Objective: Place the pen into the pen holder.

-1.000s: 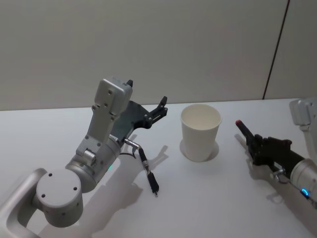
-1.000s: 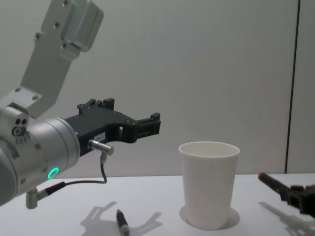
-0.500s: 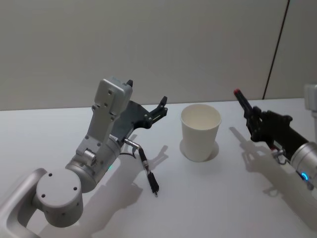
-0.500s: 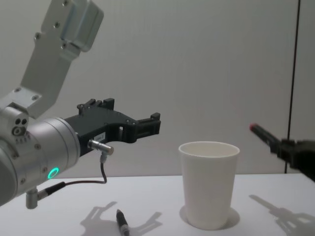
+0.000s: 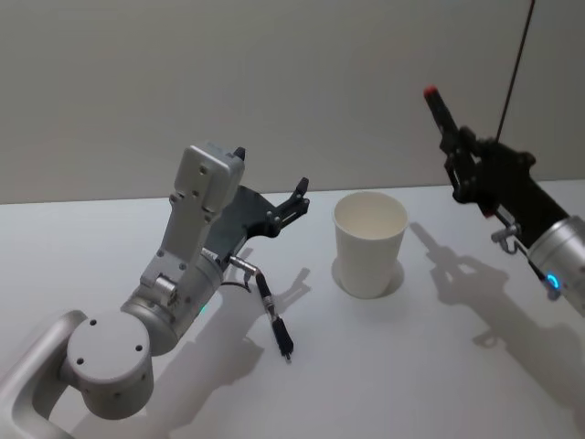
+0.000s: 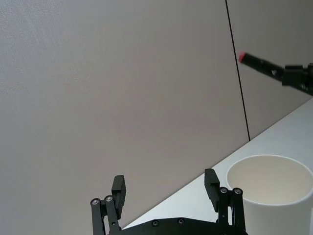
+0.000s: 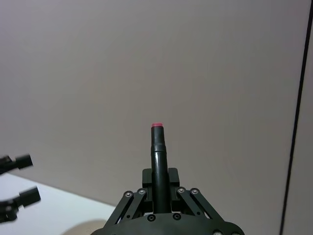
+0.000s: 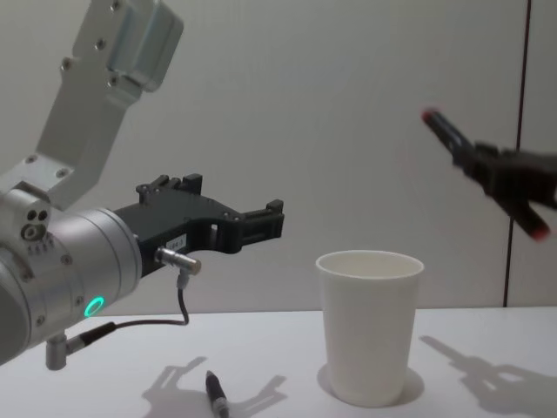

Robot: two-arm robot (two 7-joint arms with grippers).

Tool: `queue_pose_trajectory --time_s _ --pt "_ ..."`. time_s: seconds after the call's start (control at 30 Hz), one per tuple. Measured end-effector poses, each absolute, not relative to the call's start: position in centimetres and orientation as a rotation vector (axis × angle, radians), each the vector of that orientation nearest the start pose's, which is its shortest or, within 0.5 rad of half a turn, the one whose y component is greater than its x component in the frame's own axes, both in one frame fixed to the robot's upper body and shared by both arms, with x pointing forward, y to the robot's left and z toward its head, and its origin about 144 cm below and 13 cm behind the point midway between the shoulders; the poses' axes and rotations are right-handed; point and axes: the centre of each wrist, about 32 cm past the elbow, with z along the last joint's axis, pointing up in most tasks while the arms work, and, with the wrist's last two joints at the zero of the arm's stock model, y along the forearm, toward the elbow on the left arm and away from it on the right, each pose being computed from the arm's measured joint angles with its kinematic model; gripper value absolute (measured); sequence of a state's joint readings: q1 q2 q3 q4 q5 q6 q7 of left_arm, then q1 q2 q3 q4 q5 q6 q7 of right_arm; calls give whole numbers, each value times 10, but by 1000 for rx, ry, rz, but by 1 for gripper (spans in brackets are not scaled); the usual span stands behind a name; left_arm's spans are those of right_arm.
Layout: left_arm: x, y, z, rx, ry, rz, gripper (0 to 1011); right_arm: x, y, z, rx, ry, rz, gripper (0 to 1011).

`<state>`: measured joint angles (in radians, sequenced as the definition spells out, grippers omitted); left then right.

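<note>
- I'm holding the pen [image 5: 442,117] in my right tool [image 5: 460,151], which is clamped on the barrel. The red end is sticking out ahead of the tool, pointing up and tilted towards the wall.
- The pen is sitting in the air to the right of the pen holder [image 5: 370,247], higher than its rim and not yet over the mouth.
- Change over the last second: I'm lifting. The pen was lying low near the counter [image 5: 411,366] on the right, and now it's well above rim height and has come in a little towards the cup.
- My read is that the pickup is done and I'm in the carry. What's left is shifting left over the opening, tipping the pen closer to vertical and letting go.
- The pen holder is standing upright on the counter where it was. As far in as I can see, nothing is showing inside.
- It's shorter than the pen and it's light paper, so I'm expecting the pen to lean on the rim, and a hard drop could tip the cup.
- My left tool [image 5: 297,197] is hanging idle just left of the cup, above the counter, with its fingers apart and nothing in them. It hasn't moved.
</note>
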<state>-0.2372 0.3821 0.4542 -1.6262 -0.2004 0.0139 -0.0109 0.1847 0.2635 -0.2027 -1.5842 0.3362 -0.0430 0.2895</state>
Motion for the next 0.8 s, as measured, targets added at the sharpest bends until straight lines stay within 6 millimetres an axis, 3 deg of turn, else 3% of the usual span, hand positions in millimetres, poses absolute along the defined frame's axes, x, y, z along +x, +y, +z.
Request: queue_pose_trajectory --time_s 0.37,0.8 --pt "492 198 1204 61 -268 1124 1001 529 -221 1217 361 -188 -964 176" --pt "492 198 1204 61 -268 1124 1001 548 -202 1217 434 -215 -885 176"
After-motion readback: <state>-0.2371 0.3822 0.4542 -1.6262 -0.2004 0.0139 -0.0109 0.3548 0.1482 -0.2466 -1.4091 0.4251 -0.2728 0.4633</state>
